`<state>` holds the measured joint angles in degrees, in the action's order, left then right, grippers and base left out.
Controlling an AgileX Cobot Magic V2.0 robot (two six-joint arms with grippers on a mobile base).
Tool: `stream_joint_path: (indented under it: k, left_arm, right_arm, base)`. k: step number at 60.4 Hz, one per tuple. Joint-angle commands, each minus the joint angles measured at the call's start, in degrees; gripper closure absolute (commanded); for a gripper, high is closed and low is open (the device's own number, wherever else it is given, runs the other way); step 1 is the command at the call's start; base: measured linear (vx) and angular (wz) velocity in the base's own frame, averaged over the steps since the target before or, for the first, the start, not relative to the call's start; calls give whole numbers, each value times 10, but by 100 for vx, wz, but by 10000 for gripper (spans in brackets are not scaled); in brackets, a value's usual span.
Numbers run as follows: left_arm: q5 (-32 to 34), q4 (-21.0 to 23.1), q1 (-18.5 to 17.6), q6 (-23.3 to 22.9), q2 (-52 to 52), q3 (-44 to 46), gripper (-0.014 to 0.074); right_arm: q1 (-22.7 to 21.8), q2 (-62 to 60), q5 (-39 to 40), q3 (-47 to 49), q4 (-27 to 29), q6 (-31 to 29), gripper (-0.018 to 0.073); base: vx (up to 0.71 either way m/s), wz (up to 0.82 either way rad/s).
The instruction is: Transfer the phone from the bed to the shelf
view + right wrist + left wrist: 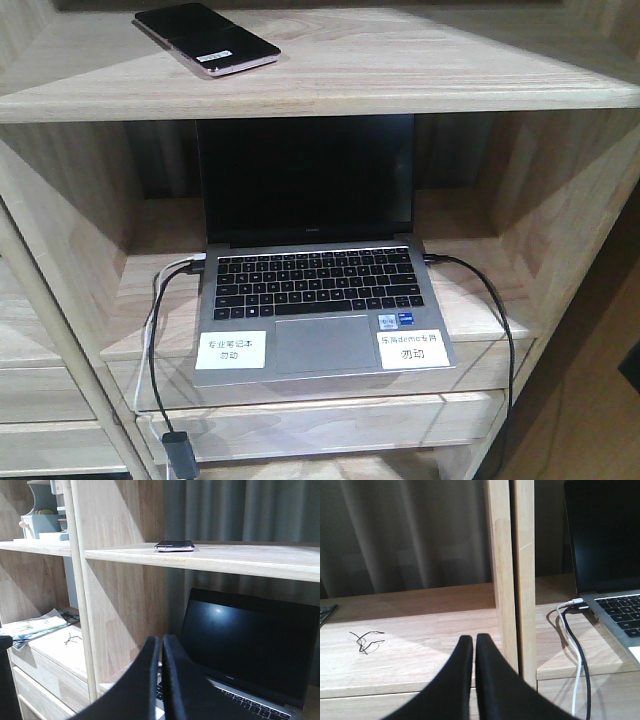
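The phone lies flat on the top plank of the shelf, near its left end, screen up with a white sticker showing. The right wrist view has the phone edge-on on that plank. My right gripper is shut with nothing in it, well below the phone, in front of the laptop. My left gripper is shut and empty, low before the shelf upright. The bed is out of view.
An open grey laptop fills the compartment under the phone, with black and white cables trailing off its left side and a black cable at its right. Magazines and a thin wire piece lie on the left compartment's plank.
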<state>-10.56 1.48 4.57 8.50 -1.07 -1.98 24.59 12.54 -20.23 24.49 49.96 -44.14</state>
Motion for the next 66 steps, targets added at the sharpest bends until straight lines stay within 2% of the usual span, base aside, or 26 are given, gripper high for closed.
stream_joint_path:
  k: [1, 9, 14, 17, 24, 35, 41, 45, 59, 66]
  left_arm:
    - [42, 5, -1, -3, -4, 13, 595]
    - [42, 5, -1, -3, -4, 13, 595]
    - [42, 5, -1, -3, -4, 13, 595]
    - [42, 5, -1, -3, -4, 13, 595]
    - [42, 5, -1, -3, -4, 13, 595]
    - [42, 5, -1, -3, -4, 13, 595]
    - [42, 5, -1, -3, -4, 13, 595]
    - [42, 5, -1, -3, -4, 13, 595]
    - [42, 5, -1, -3, -4, 13, 595]
    - [42, 5, -1, -3, -4, 13, 595]
  right_arm:
    - [-2, 7, 31, 15, 11, 0, 566]
    - [-2, 8, 45, 15, 8, 2, 566]
    - [-2, 8, 46, 15, -29, 22, 566]
    - [-2, 8, 46, 15, -61, 58, 566]
    - [-2, 8, 46, 15, -172, 180, 566]
    - [-2, 8, 45, 15, -419, 412, 566]
    - [-5, 8, 45, 13, -529, 502, 566]
    - [-25, 8, 47, 2, -541, 521, 566]
    - [-169, -1, 47, -74, -508, 522, 566]
    - [-211, -28, 49, -110, -510, 502, 566]
  base:
    - [0, 0]
    - [0, 0]
    - [0, 0]
    - [0, 0]
    - [0, 0]
    - [0, 0]
    - [0, 0]
    - [0, 0]
    - [0, 0]
    - [0, 0]
